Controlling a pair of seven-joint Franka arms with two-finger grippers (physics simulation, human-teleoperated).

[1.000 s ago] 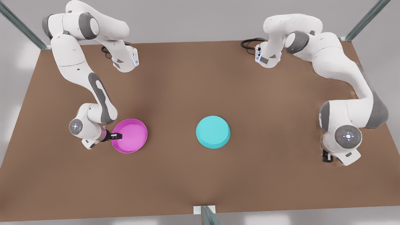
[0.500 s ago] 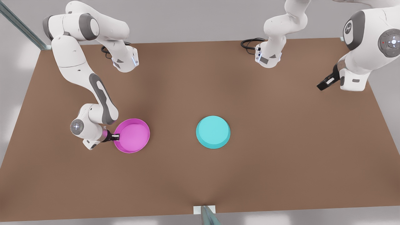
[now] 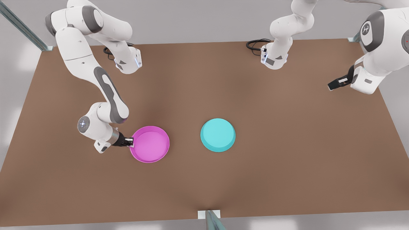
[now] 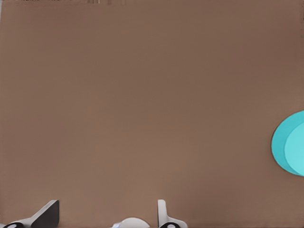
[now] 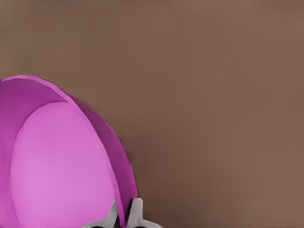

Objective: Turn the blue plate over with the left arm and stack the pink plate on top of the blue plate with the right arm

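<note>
Your right claw (image 3: 130, 142) sits at the lower left of the front view, clamped on the rim of the pink plate (image 3: 150, 144). In the right wrist view the two fingertips (image 5: 135, 212) pinch the plate's wall (image 5: 111, 156) between them, one inside and one outside. The pink plate is open side up, its grasped edge being the one toward the front view's left. It's centre-left in the front view, near the blue plate (image 3: 218, 134) but apart from it, with bare desk (image 3: 204, 179) between them.

Your left claw (image 3: 334, 84) is at the far right of the front view, in the upper part of the frame, well apart from both plates. Its fingers are spread and hold nothing: in the left wrist view the two fingertips (image 4: 47, 213) stand wide apart with plain desk (image 4: 142, 95) between them. The blue plate (image 4: 290, 145) cuts into that view at the edge of the frame.

The blue plate lies flat near the centre of the front view, base up, with the flat bottom facing the camera and the rim down on the desk. Neither claw touches it.
</note>
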